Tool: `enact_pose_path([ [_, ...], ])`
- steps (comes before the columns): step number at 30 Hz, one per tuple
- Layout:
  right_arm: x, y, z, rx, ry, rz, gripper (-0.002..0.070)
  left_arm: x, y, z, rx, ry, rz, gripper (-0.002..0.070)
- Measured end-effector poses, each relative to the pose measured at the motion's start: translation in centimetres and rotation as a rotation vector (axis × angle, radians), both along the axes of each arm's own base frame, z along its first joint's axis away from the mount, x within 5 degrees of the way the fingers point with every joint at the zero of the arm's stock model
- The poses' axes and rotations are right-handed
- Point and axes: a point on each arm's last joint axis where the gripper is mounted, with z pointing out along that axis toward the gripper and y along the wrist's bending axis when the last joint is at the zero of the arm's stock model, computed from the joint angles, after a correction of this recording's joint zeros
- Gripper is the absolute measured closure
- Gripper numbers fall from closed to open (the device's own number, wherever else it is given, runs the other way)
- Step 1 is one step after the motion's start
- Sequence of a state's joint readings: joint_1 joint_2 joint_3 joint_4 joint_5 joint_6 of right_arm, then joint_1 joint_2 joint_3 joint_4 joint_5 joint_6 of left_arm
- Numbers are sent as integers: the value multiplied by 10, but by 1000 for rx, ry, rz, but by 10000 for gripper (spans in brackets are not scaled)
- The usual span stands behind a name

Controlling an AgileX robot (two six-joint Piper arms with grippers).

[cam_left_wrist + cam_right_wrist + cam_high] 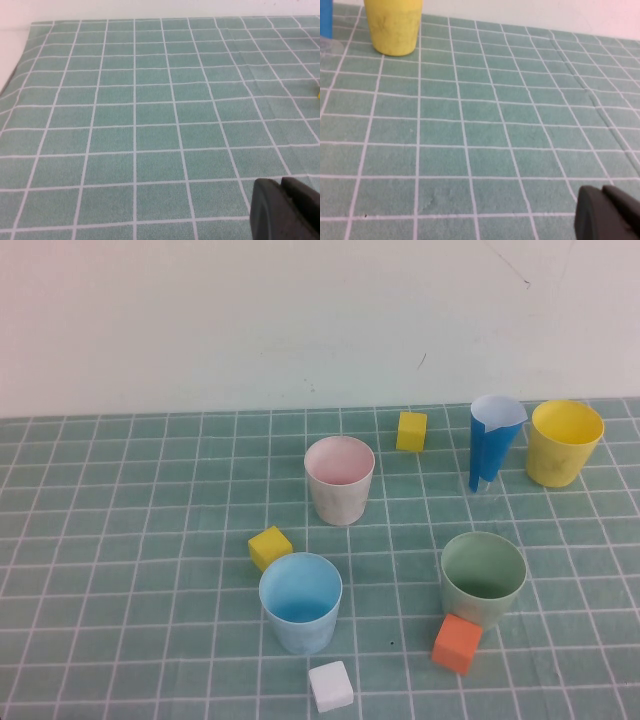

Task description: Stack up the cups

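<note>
Though peering from both wrists, seeing only a dark sliver of the left gripper [285,212], hanging low over a bare stretch of the green checked mat [120,540] and holding nothing in sight; its jaws shut. Finding the right gripper [607,212] likewise as a dark sliver low over bare mat, gripping nothing visible, its jaws again shut.

Spotting the yellow cup [565,442] upright at the far right of the mat, standing well apart from the right gripper in the right wrist view. Noting the dark-blue cone [494,443] just beside that cup, on its left. Placing the whitish cup [339,480], pink inside, upright near the middle, with a yellow cube [411,431] behind it to the right. Seeing the light blue cup [300,602] upright nearer the robot, with a second yellow cube [270,547] just beside its far left rim and a white cube [331,686] close in front. Finding the pale green cup [483,578] upright to the right of the blue one, with an orange cube [457,643] touching or nearly touching its base. Standing separately, all four, none nested.
</note>
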State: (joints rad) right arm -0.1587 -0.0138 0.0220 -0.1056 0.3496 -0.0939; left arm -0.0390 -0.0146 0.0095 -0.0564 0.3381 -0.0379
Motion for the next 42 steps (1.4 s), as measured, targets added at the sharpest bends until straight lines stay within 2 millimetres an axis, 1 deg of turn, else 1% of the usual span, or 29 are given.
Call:
enact_pose_path([
  [42, 0, 0, 0, 29, -6, -10, 678, 0, 0, 0, 0, 0, 0, 677],
])
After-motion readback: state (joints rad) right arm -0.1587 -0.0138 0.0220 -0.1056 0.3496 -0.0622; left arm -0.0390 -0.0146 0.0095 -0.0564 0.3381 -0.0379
